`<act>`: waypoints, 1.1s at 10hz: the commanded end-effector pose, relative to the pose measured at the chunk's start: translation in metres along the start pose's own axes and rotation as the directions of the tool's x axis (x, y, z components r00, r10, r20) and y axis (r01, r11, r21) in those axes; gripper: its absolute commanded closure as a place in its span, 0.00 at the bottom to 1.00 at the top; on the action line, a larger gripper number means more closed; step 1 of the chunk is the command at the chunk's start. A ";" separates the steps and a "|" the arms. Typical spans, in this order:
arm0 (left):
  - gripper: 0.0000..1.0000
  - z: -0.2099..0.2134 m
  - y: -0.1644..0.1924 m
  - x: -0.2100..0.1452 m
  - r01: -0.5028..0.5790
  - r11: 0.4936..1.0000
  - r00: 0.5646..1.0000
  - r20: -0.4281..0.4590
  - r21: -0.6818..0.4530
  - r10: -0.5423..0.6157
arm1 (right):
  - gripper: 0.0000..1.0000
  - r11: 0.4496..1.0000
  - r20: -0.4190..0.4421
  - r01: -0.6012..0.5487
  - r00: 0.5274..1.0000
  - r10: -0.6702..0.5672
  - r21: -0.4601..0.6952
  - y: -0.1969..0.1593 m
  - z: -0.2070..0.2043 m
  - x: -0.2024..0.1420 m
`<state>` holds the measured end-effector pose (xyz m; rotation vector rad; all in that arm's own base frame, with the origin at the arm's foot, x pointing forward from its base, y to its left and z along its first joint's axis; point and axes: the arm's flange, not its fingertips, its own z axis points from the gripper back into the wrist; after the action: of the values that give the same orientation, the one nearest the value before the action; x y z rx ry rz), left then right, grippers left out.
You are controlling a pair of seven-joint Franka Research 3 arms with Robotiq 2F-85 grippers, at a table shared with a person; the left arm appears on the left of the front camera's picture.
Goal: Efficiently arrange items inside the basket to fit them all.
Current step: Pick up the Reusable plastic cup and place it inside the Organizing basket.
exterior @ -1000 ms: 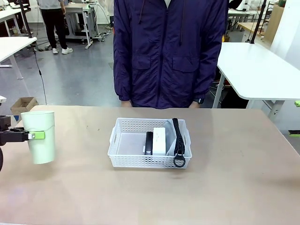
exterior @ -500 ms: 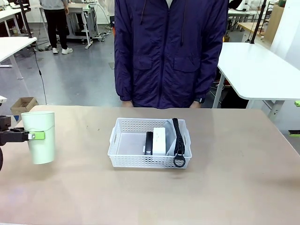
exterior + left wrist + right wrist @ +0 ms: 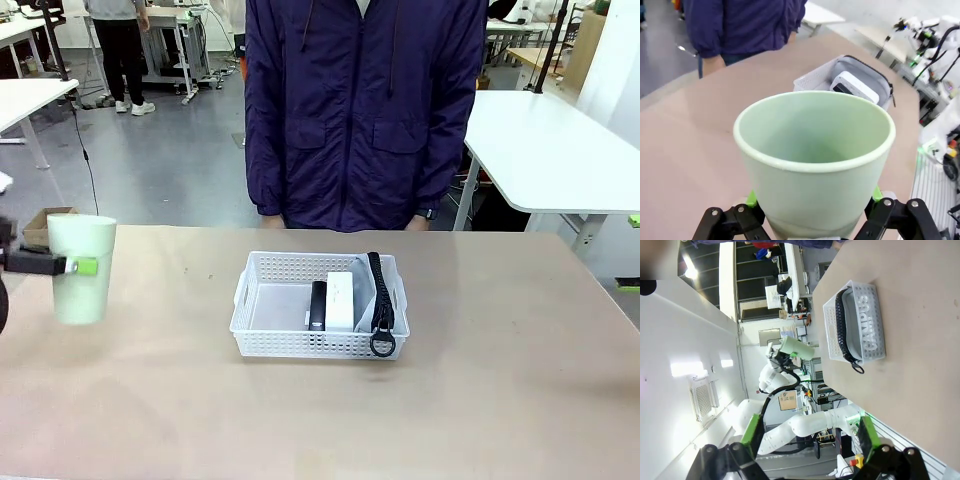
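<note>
Currently the pale green cup [image 3: 815,160] is being held upright between the left gripper [image 3: 812,220] fingers, apart from the basket [image 3: 318,305]; the right gripper [image 3: 807,452] is gaping empty. Tipping on the crowded items is being risked.

Left arm [image 3: 3,290] cut off at edge

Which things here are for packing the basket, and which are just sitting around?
For the job: white basket, grey CAMPUS pouch, white box, slim black device, pale green cup held by the left gripper.

Just around: cardboard box on the floor, white side table.
</note>
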<state>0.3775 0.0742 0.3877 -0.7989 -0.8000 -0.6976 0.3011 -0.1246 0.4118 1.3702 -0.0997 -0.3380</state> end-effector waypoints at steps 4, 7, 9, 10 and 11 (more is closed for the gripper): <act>0.12 -0.078 -0.204 0.085 -0.337 0.929 0.891 -0.267 0.153 0.368 | 0.00 1.000 0.002 0.006 1.000 -0.006 0.010 0.004 0.001 -0.001; 0.12 -0.163 -0.259 0.117 -0.380 0.877 0.851 -0.259 0.293 0.456 | 0.00 1.000 0.002 0.006 1.000 -0.006 0.010 0.004 0.001 -0.001; 0.12 -0.214 -0.263 0.127 -0.329 0.818 0.824 -0.280 0.471 0.493 | 0.00 1.000 0.002 0.006 1.000 -0.006 0.010 0.004 0.001 -0.001; 0.12 -0.229 -0.250 0.139 -0.370 0.759 0.797 -0.237 0.536 0.556 | 0.00 1.000 0.002 0.006 1.000 -0.006 0.010 0.004 0.001 -0.001; 0.12 -0.239 -0.241 0.150 -0.421 0.742 0.763 -0.238 0.522 0.601 | 0.00 1.000 0.002 0.006 1.000 -0.006 0.010 0.004 0.001 -0.001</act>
<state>0.3175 -0.2771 0.4758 -0.3975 -0.3689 -0.2007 0.3011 -0.1246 0.4122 1.3694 -0.0995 -0.3371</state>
